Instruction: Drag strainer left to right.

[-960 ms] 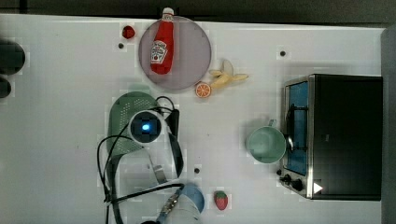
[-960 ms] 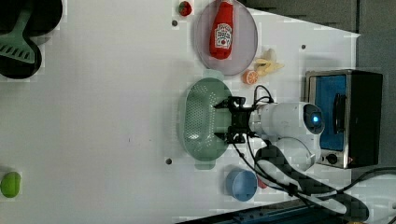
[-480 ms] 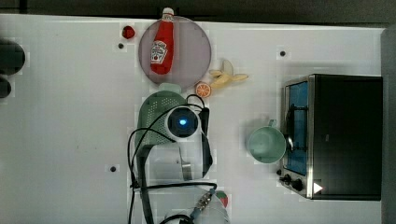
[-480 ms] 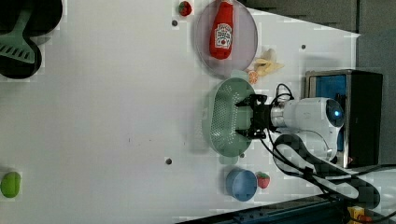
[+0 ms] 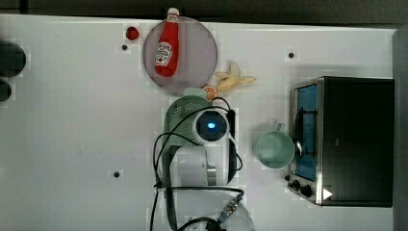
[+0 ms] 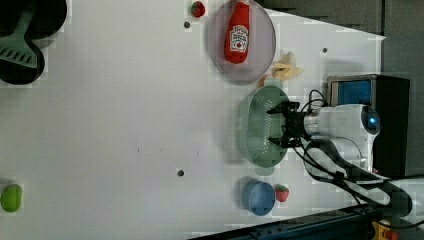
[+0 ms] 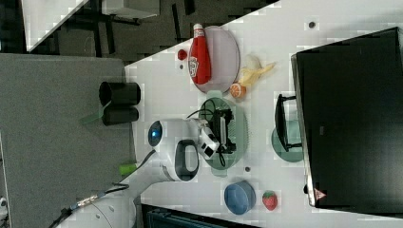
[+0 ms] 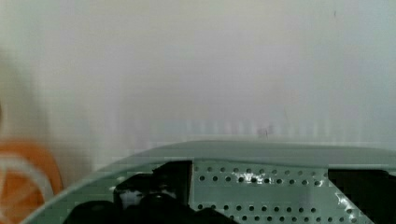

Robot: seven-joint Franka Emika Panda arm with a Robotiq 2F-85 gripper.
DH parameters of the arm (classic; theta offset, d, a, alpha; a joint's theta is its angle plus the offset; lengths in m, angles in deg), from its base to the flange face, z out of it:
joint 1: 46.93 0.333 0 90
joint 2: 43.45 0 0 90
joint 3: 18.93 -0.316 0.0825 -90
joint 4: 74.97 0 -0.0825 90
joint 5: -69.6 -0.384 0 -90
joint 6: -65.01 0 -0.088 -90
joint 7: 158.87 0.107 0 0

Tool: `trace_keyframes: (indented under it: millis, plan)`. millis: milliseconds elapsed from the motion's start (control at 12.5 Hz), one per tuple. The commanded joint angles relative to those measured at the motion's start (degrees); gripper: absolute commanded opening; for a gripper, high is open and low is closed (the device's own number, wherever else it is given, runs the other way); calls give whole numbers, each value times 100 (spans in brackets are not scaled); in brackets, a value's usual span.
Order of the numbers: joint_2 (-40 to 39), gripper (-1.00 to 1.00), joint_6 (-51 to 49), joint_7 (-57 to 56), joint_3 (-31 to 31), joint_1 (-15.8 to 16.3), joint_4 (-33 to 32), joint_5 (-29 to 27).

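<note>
The pale mint-green oval plastic strainer (image 6: 260, 125) sits on the white bench (image 6: 125, 125), near the middle of the left view's right half. The black two-fingered gripper (image 6: 281, 126) reaches down inside its bowl, fingers spread apart and grasping nothing; in the wrist view the dark fingers (image 8: 154, 196) stand against the perforated floor of the strainer (image 8: 261, 186).

Around it things are crowded. In the top view the strainer (image 5: 180, 113) lies just below a round grey plate (image 5: 202, 53) carrying a red ketchup bottle (image 5: 166, 45). An orange slice (image 5: 210, 92) touches or nearly touches its rim, with a peeled banana (image 5: 233, 79) beside that. Toward the top view's right stand a round mint-green cup (image 5: 274, 149) and a black toaster oven (image 5: 356, 139). A small blue bowl (image 6: 259, 197) and a strawberry (image 6: 282, 192) lie near the strainer's other end in the left view.
</note>
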State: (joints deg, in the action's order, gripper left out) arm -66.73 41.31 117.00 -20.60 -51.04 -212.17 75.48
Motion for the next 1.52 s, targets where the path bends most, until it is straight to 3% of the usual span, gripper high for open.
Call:
trace_keyframes:
  millis: [80, 480, 720, 960, 1200, 1520]
  plan:
    - [163, 100, 1, -696, 211, -117, -40, -83]
    - [164, 100, 11, -1034, 658, -121, -33, -83]
    - [344, 100, -138, -1673, 478, -108, -22, -83]
    - [1021, 100, -653, -2854, 221, -109, 35, -94]
    - [1947, 100, -1946, -3982, 125, -108, 379, -101]
    - [3046, 100, -4402, -4369, 99, -92, 1343, -385]
